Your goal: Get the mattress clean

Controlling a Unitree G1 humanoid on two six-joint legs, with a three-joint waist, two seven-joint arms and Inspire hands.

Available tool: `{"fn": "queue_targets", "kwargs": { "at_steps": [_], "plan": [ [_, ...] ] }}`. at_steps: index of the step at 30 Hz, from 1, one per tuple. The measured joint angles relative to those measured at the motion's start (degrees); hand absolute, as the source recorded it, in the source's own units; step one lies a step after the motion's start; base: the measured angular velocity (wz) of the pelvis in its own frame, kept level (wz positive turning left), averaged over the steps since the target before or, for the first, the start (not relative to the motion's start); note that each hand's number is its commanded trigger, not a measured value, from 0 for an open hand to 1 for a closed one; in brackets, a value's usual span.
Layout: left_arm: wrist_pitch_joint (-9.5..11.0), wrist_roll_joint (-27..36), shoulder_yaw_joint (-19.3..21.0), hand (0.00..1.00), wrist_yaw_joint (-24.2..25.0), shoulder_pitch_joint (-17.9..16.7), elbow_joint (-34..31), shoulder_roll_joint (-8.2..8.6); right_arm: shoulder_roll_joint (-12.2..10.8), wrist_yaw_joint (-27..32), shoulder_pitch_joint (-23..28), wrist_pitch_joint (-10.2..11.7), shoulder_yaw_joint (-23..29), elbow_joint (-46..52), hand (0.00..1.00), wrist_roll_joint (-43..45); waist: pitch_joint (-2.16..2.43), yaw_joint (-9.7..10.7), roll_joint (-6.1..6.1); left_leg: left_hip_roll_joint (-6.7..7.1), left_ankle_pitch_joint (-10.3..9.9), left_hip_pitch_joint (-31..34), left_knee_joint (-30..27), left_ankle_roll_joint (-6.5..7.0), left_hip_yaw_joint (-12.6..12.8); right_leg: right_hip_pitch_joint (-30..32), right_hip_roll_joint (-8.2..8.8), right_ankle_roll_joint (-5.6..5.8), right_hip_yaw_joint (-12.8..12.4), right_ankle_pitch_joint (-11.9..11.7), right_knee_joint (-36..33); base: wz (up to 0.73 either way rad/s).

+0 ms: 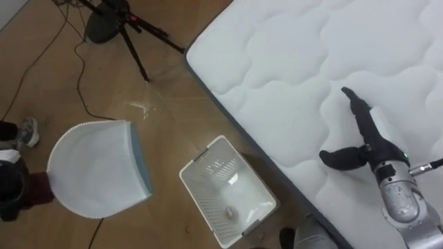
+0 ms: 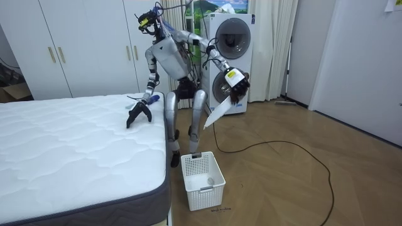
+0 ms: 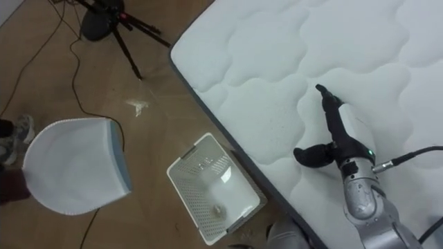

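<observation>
Mattress (image 1: pixel 291 62) beneath right hand (image 1: pixel 363 142), white item (image 1: pixel 93 169) in left hand (image 2: pixel 237 89)

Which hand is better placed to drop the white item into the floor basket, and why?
Left, likely: the left hand grips the white item over the floor beside the basket; the right hand lies open on the mattress.

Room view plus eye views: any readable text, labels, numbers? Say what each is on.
None can be read.
Washer stack: front panel marks too small.
Tag on the back of the left hand: print blurred.
Dark mark on the floor by the white basket: too small to tell if it is print.
Mattress, and the white item held in the left hand: no print visible.
</observation>
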State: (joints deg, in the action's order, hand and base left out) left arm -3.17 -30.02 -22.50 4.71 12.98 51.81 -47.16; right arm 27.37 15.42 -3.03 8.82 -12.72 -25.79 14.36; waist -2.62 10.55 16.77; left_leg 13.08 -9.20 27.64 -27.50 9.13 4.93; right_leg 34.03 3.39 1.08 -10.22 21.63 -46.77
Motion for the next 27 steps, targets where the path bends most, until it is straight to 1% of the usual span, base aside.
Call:
{"fn": "queue_targets", "kwargs": {
  "at_steps": [1,3,4,6,7,8,9,10,11,12,13,14,15,16,17,18,19,20,21,22,23,24,25,26,27],
  "plan": [
    [0.1,0.5,0.2,1.00,-0.3,-0.6,-0.4,0.44,0.0,0.0,0.1,0.0,-0.1,-0.4,0.00,-0.5,0.11,-0.2,-0.26,-0.29,-0.1,-0.2,0.1,-0.03,0.0,-0.4,-0.15,-0.07,0.0,-0.2,0.5,-0.11],
    [0.9,0.6,2.1,1.00,-0.5,-2.4,-3.7,2.79,0.0,0.1,0.9,-0.1,0.3,-1.1,0.00,-0.8,0.31,-1.4,-1.40,-1.18,-0.4,-1.2,0.2,-0.07,-0.3,-2.0,-0.61,-0.23,0.5,-1.0,2.4,-0.09],
    [1.1,0.6,2.6,1.00,-0.7,-2.8,-4.7,3.48,-0.1,0.1,1.2,-0.1,0.5,-1.5,0.00,-0.8,0.44,-1.7,-1.76,-1.33,-0.6,-1.5,0.2,-0.04,-0.3,-2.4,-0.66,-0.25,0.6,-1.0,2.8,-0.05],
    [2.2,1.9,4.2,1.00,-0.8,-5.0,-10.0,5.04,-0.5,0.7,2.8,-0.1,1.0,-1.9,0.00,-1.3,1.00,-2.5,-3.39,-1.67,-1.0,-2.5,0.2,0.17,-0.6,-3.8,-0.74,-0.22,1.0,-1.3,4.0,-0.04],
    [2.5,2.4,4.3,1.00,-0.8,-5.3,-11.1,5.29,-0.5,0.9,3.2,-0.1,1.3,-1.9,0.00,-1.3,1.09,-2.8,-3.57,-1.82,-1.1,-2.8,0.2,0.23,-0.7,-4.5,-0.82,-0.23,1.3,-1.5,4.4,-0.07],
    [2.8,3.2,4.4,1.00,-0.8,-5.4,-13.3,5.79,-0.5,1.4,3.9,-0.1,2.2,-1.9,0.00,-1.7,1.14,-3.0,-3.75,-2.32,-1.4,-3.3,0.0,0.38,-0.9,-5.5,-0.99,-0.26,1.9,-2.0,5.8,-0.09],
    [3.0,3.9,4.7,1.00,-0.8,-5.8,-16.4,5.87,-0.5,2.1,4.7,-0.1,2.7,-1.8,0.00,-2.8,1.16,-3.2,-4.24,-2.66,-1.6,-4.0,0.1,0.56,-0.9,-6.3,-1.25,-0.19,2.2,-2.4,6.7,-0.09],
    [3.0,4.6,5.1,1.00,-0.8,-6.2,-18.1,5.89,-0.5,2.5,5.0,-0.1,2.8,-1.7,0.00,-3.4,1.13,-3.3,-4.56,-2.72,-1.6,-4.4,0.2,0.65,-0.9,-6.9,-1.47,-0.11,2.2,-2.4,7.0,-0.15],
    [3.2,5.1,6.1,1.00,-1.0,-6.8,-21.3,6.28,-0.6,3.0,5.6,-0.1,2.8,-1.6,0.00,-4.5,1.22,-3.3,-5.31,-2.94,-2.1,-4.9,0.4,0.85,-0.5,-7.5,-1.48,-0.02,1.9,-2.5,7.3,-0.14],
    [3.2,5.7,6.5,1.00,-1.4,-7.1,-22.6,6.81,-0.6,3.1,5.9,-0.1,2.9,-1.4,0.00,-5.2,1.22,-3.2,-5.50,-3.09,-2.2,-5.3,0.4,0.95,-0.5,-8.0,-1.46,0.06,2.0,-2.6,7.6,-0.17],
    [3.6,5.8,8.1,1.00,-1.9,-8.3,-24.9,8.62,-1.1,3.3,7.2,-0.2,3.6,-0.5,0.00,-5.6,1.27,-3.4,-5.99,-3.29,-2.3,-6.4,0.8,1.05,-0.5,-9.2,-1.43,0.12,2.3,-2.8,8.5,-0.18],
    [4.2,5.9,9.9,1.00,-2.0,-10.0,-27.7,10.05,-1.8,3.7,8.6,-0.1,4.1,0.2,0.00,-6.4,1.45,-3.3,-6.96,-3.50,-2.6,-7.5,1.2,1.07,-0.2,-10.1,-1.25,0.13,2.8,-2.9,9.0,-0.23],
    [4.5,6.0,10.5,1.00,-2.0,-11.7,-30.9,10.57,-2.1,4.2,10.0,-0.1,4.3,0.5,0.00,-7.5,1.80,-3.4,-7.97,-3.81,-3.0,-8.3,1.3,1.14,0.3,-10.7,-0.89,-0.01,4.2,-3.0,9.2,-0.25],
    [4.6,6.1,10.7,1.00,-2.0,-12.7,-32.6,10.83,-2.1,4.4,10.7,-0.1,4.4,0.7,0.00,-7.9,1.79,-3.6,-8.31,-4.11,-3.3,-8.7,1.3,1.18,0.7,-11.2,-0.96,-0.05,4.6,-3.2,9.5,-0.46],
    [5.3,6.5,11.0,1.00,-2.0,-14.3,-34.7,11.68,-2.2,4.9,12.0,-0.1,5.1,0.7,0.00,-8.9,1.92,-4.4,-8.94,-4.76,-3.5,-10.3,2.1,1.21,2.2,-12.2,-1.02,-0.10,5.1,-3.7,10.4,-0.73],
    [5.9,7.4,11.1,1.00,-2.0,-15.7,-35.7,12.79,-2.2,5.8,12.8,-0.1,5.3,0.7,0.00,-9.4,1.91,-5.5,-9.34,-5.31,-3.7,-11.9,3.2,1.39,3.9,-13.1,-0.95,-0.10,5.8,-4.3,11.2,-0.86],
    [5.9,7.8,11.1,1.00,-2.0,-16.1,-36.3,13.26,-2.2,6.0,13.1,-0.1,5.4,0.8,0.00,-9.4,1.89,-5.9,-9.54,-5.59,-3.8,-12.4,3.5,1.45,4.8,-13.3,-0.93,-0.21,6.1,-4.7,11.5,-0.86],
    [6.0,8.1,11.2,1.00,-2.0,-16.4,-37.1,14.22,-2.3,6.5,13.4,-0.2,5.4,0.8,0.00,-9.5,1.89,-6.5,-9.71,-6.25,-3.9,-12.7,3.9,1.69,6.5,-13.2,-0.74,-0.27,7.4,-5.7,12.3,-0.94],
    [6.4,8.6,11.9,1.00,-2.0,-16.5,-37.1,15.19,-2.8,6.4,13.4,-0.2,5.4,1.2,0.00,-9.5,1.87,-7.6,-10.01,-7.36,-4.0,-12.9,4.4,1.89,8.9,-12.9,-0.34,-0.74,10.6,-7.1,13.3,-1.04],
    [6.7,9.4,12.4,1.00,-2.0,-16.7,-37.1,15.54,-3.0,6.4,13.4,-0.2,5.4,1.5,0.00,-9.5,1.90,-8.2,-10.16,-8.06,-4.1,-13.0,4.8,1.96,10.4,-13.0,-0.06,-1.09,12.6,-8.1,14.0,-1.35],
    [7.0,10.7,13.6,1.00,-2.1,-17.0,-37.1,15.89,-3.5,6.5,13.2,-0.1,5.3,2.2,0.00,-9.4,1.80,-9.6,-10.68,-9.52,-4.1,-13.5,5.9,2.18,14.3,-12.9,0.78,-1.22,17.2,-9.4,13.7,-1.21],
    [7.0,11.3,14.1,1.00,-2.2,-17.3,-37.1,16.18,-3.7,6.5,13.2,0.0,5.2,2.2,0.00,-9.5,1.90,-10.0,-10.96,-9.97,-4.1,-14.1,6.6,2.24,15.9,-13.0,1.45,-0.93,19.5,-9.2,12.0,-1.47],
    [7.0,12.3,15.2,1.00,-3.0,-17.9,-37.1,17.40,-3.9,6.5,13.2,0.0,5.1,2.2,0.00,-9.8,2.16,-10.8,-11.45,-10.62,-4.1,-15.7,8.2,2.34,18.9,-14.3,2.83,-0.38,23.5,-8.2,7.7,-1.50],
    [7.2,13.4,16.1,1.00,-4.1,-18.3,-37.2,17.96,-4.2,6.5,13.2,0.1,5.0,2.2,0.00,-10.1,2.26,-11.9,-12.62,-10.63,-3.9,-17.2,9.9,2.41,22.5,-16.5,5.16,-0.06,27.1,-6.3,3.8,-1.60],
    [7.3,13.8,16.5,1.00,-4.6,-18.4,-37.3,18.16,-4.2,6.5,13.2,0.4,4.9,2.2,0.00,-10.6,2.24,-12.7,-13.27,-10.68,-3.9,-17.9,10.5,2.41,24.6,-17.7,6.15,0.11,28.1,-5.5,2.5,-1.74]
  ]
}}
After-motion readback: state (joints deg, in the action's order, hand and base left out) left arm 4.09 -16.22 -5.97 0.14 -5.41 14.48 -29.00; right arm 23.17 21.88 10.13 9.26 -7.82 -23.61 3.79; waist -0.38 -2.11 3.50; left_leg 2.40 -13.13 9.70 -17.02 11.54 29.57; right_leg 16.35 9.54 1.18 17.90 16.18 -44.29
